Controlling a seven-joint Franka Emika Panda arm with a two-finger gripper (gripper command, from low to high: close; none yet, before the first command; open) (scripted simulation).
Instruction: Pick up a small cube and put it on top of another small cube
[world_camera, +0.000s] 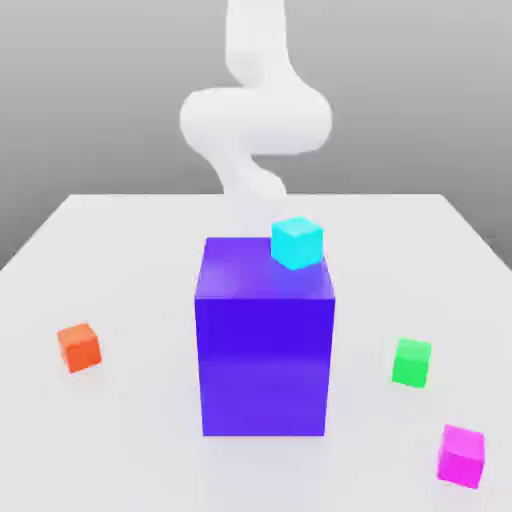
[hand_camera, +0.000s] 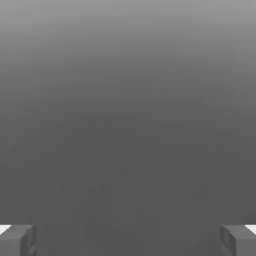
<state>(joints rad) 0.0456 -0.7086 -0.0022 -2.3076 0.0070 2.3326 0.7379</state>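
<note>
Five blocks stood on the white tabletop (world_camera: 120, 250): one big and four small. The single big blue-purple block (world_camera: 265, 350) sat in the middle, upright, with one cyan small cube (world_camera: 297, 242) resting on its top face, at the far corner toward the exterior view's right. One orange-red small cube (world_camera: 79, 347) lay on the tabletop well apart from the big block, toward the exterior view's left. One green small cube (world_camera: 412, 362) lay on the tabletop toward the exterior view's right of the big block, apart from it. One magenta-pink small cube (world_camera: 461, 456) lay on the tabletop nearer the camera than the green one and a little farther toward the exterior view's right, near it but not touching. Nothing was stacked on the green cube.

The white arm (world_camera: 255, 115) rose behind the big block, blurred against the grey backdrop. In the hand view the gripper (hand_camera: 128, 240) had two grey fingertips (hand_camera: 17, 240) standing at opposite edges, spread wide apart, with nothing between them, only plain grey beyond.
</note>
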